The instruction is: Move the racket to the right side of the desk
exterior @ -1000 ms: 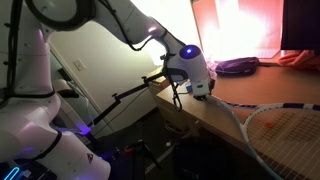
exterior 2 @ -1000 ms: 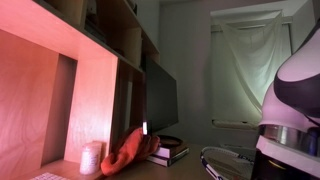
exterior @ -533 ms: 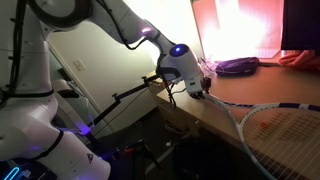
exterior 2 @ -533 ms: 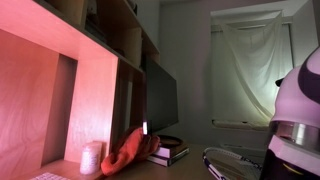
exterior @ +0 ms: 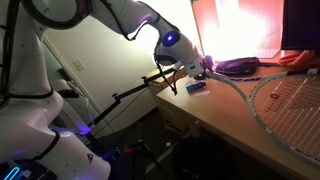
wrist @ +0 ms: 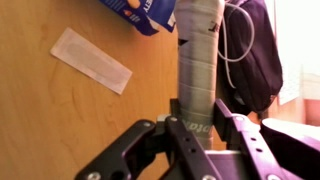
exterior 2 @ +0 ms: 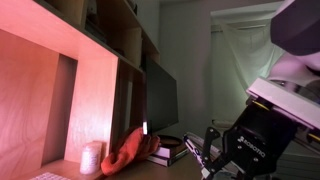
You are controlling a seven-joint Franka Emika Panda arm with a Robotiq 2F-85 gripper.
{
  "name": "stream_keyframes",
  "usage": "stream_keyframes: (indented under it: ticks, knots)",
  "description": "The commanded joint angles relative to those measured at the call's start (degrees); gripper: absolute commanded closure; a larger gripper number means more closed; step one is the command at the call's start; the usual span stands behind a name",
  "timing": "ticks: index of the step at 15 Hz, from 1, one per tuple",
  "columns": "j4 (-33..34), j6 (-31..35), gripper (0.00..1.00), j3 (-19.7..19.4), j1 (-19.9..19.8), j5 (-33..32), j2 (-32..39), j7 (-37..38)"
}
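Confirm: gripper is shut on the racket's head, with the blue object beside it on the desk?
Wrong in one respect: the gripper is shut on the wrapped handle of the racket, not its head, as the wrist view shows. The blue object is beside it on the desk.

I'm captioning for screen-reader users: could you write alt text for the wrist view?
The gripper clamps the racket by its grey wrapped handle, over the wooden desk. A blue object sits at the top, a pale strip upper left, a dark pouch right.
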Motion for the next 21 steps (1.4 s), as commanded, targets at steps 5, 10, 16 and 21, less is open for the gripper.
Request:
stream_keyframes:
  ticks: [5, 10, 16, 21]
  knots:
    - [4.4, 0.5, 0.89, 9.2, -9.6, 0.3, 6.6, -9.7]
    - [5.2, 3.8, 0.89, 14.4, -17.8, 2.1, 11.4, -14.9]
    - [3.0, 14.5, 0.89, 25.5, -32.5, -1.2, 17.5, -14.7]
    - [-0.2, 13.5, 0.89, 24.7, -34.5, -7.4, 16.2, -14.8]
